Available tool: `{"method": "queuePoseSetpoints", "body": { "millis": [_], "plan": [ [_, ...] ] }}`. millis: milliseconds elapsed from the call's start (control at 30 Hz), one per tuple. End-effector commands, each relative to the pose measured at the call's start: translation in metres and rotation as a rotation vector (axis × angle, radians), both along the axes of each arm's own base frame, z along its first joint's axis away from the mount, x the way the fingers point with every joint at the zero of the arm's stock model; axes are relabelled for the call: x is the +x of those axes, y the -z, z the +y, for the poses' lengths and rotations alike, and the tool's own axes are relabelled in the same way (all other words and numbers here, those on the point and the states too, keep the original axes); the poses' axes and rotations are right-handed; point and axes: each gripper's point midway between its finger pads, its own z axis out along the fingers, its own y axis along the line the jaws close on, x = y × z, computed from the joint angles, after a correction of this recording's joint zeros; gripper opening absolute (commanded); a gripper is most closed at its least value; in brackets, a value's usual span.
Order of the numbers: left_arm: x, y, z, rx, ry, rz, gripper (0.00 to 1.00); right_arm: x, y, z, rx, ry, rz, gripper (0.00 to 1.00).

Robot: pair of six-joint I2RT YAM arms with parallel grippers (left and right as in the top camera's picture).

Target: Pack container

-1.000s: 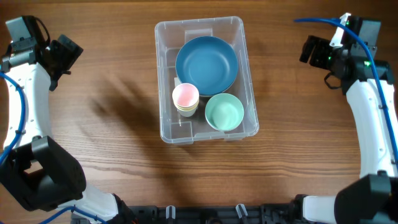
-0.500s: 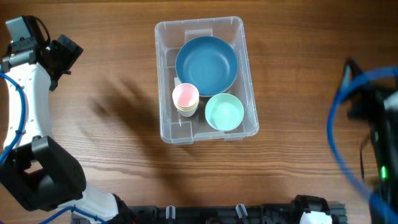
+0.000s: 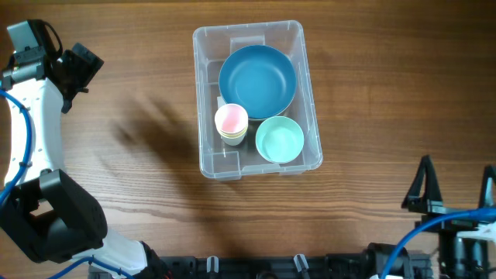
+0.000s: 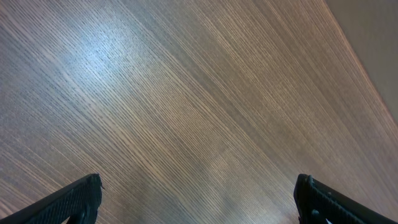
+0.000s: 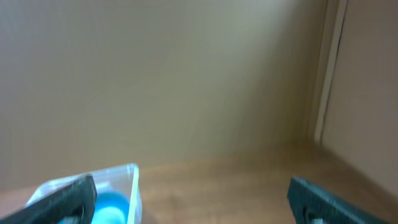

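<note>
The clear plastic container (image 3: 310, 93) stands at the table's middle, holding a large blue bowl (image 3: 257, 80), a small mint-green bowl (image 3: 280, 139) and a stack of cups with a pink one on top (image 3: 231, 122). My left gripper (image 3: 77, 68) is open and empty at the far left; its wrist view (image 4: 198, 199) shows only bare wood between the fingertips. My right gripper (image 3: 456, 190) is open and empty at the lower right edge, fingertips pointing toward the back of the table. Its blurred wrist view (image 5: 189, 196) shows the container's corner (image 5: 127, 177) with the blue bowl (image 5: 112, 205) at lower left.
An edge of the table shows in the left wrist view (image 4: 373, 56). A beige wall (image 5: 161, 74) stands behind the table in the right wrist view. Blue cables (image 3: 15, 139) run along the left arm.
My right arm has swung from the upper right of the table down to the lower right edge. The left arm and the container's contents have not moved.
</note>
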Motion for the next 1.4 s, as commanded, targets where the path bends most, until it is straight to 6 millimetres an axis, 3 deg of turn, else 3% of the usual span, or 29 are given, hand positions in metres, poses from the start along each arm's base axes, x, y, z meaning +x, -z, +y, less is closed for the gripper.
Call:
{"method": "queuePoseSetpoints", "body": {
  "millis": [0,167,300,500,1000,1233,1267,1367],
  "plan": [
    [0.002,-0.001,0.002,0.003,0.002,-0.002,1.00,0.022,0.032,-0.001,-0.005,-0.008,-0.017,1.00],
    [0.002,0.000,0.002,0.002,0.002,-0.002,1.00,0.070,0.084,-0.008,0.145,-0.025,-0.091,1.00],
    [0.002,0.000,0.002,0.003,0.002,-0.002,1.00,0.086,0.106,-0.010,0.179,-0.041,-0.193,1.00],
    [0.002,0.000,0.002,0.002,0.002,-0.002,1.00,0.090,0.128,0.000,0.176,-0.085,-0.208,1.00],
    [0.002,-0.001,0.002,0.003,0.002,-0.002,1.00,0.086,0.143,0.015,0.172,-0.156,-0.152,1.00],
    [0.002,-0.001,0.002,0.003,0.002,-0.002,1.00,0.097,0.192,0.016,0.190,-0.155,-0.027,1.00],
    [0.002,0.000,0.002,0.002,0.002,-0.002,1.00,0.099,0.206,0.016,0.197,-0.151,0.008,1.00],
    [0.002,-0.001,0.002,0.002,0.002,-0.002,1.00,0.099,0.216,0.017,0.206,-0.155,0.049,1.00]
  ]
}}
